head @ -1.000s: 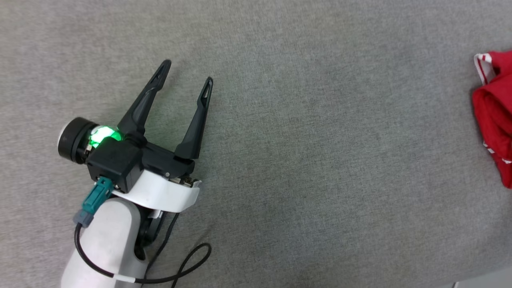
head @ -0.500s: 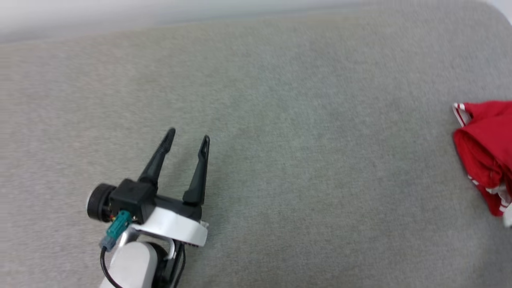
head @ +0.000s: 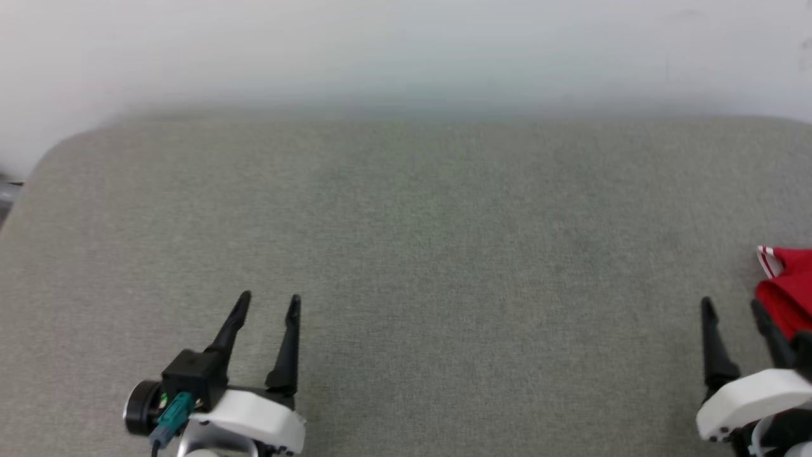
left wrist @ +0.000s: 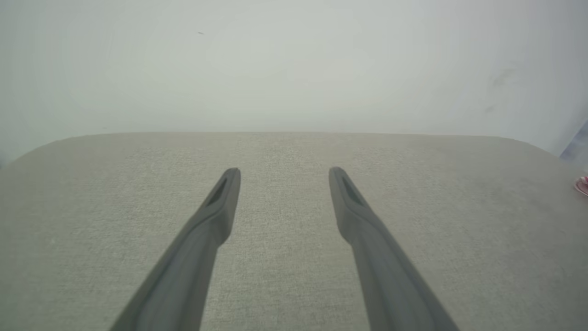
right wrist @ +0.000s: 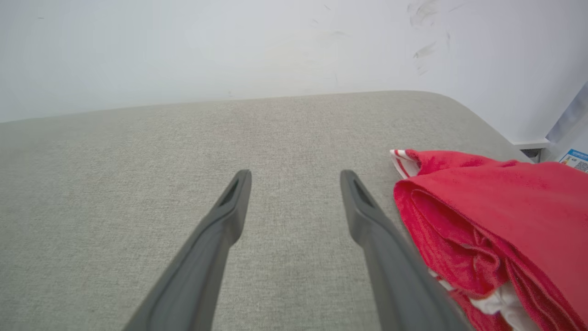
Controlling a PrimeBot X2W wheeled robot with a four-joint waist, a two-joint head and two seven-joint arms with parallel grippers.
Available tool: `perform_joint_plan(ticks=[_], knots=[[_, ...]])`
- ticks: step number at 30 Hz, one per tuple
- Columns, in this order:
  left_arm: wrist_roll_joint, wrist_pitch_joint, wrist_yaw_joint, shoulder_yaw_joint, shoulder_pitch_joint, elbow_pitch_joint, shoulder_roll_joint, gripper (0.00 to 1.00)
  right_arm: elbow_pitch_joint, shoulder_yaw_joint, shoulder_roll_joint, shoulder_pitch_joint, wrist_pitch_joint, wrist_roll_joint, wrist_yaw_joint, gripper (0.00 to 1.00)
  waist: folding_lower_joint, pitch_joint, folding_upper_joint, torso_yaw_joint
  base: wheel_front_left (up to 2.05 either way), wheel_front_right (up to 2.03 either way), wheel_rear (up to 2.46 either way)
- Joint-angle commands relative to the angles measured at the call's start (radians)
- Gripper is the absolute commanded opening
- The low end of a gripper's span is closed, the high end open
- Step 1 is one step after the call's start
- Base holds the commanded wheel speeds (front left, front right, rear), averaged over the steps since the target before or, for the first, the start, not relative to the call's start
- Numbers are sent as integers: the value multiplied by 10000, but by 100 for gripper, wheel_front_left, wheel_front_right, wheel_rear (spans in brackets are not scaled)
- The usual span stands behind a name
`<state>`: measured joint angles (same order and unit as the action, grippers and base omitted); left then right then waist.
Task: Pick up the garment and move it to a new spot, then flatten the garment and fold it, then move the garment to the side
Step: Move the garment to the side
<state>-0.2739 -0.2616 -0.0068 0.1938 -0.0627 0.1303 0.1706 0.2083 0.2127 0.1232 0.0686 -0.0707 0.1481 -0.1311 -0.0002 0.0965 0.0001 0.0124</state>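
Left gripper [head: 269, 297]: released, fingers spread, nothing between them; near left, over the grey upholstered surface [head: 444, 241]
Right gripper [head: 731, 303]: released, empty; near right, outer finger just beside the garment, contact unclear
Red jersey [right wrist: 496, 207]: layered bundle at the surface's right edge, striped trim at its far corner
Progress: fits a folded shirt already set aside, or a loose heap awaiting pickup; cannot settle which
Hidden: most of the jersey cut off at right; lettering unseen; neatness of the folds hard to judge
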Motion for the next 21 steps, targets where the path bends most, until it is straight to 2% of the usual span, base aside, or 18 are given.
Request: perform_joint_plan(ticks=[1, 10, 18, 21], knots=[[-27, -39, 77, -124, 229, 44, 65, 100, -263, -194, -121, -339, -43, 48, 8, 100, 2, -331, -1, 223, 0, 0, 0], [-162, -33, 402, -684, 1106, 142, 298, 100, -1919, -888, -498, -1606, 83, -54, 8, 100, 2, -1099, -1, 100, 0, 0, 0], [-142, -34, 250, -573, 1231, 156, 235, 100, -3355, -987, -685, -2532, 606, -202, 8, 100, 2, -1235, -1, -189, 0, 0, 0], [-166, -34, 193, -606, 1192, 226, 250, 100, -3513, -1037, -715, -2602, 689, -200, 8, 100, 2, -1233, -1, -256, 0, 0, 0]])
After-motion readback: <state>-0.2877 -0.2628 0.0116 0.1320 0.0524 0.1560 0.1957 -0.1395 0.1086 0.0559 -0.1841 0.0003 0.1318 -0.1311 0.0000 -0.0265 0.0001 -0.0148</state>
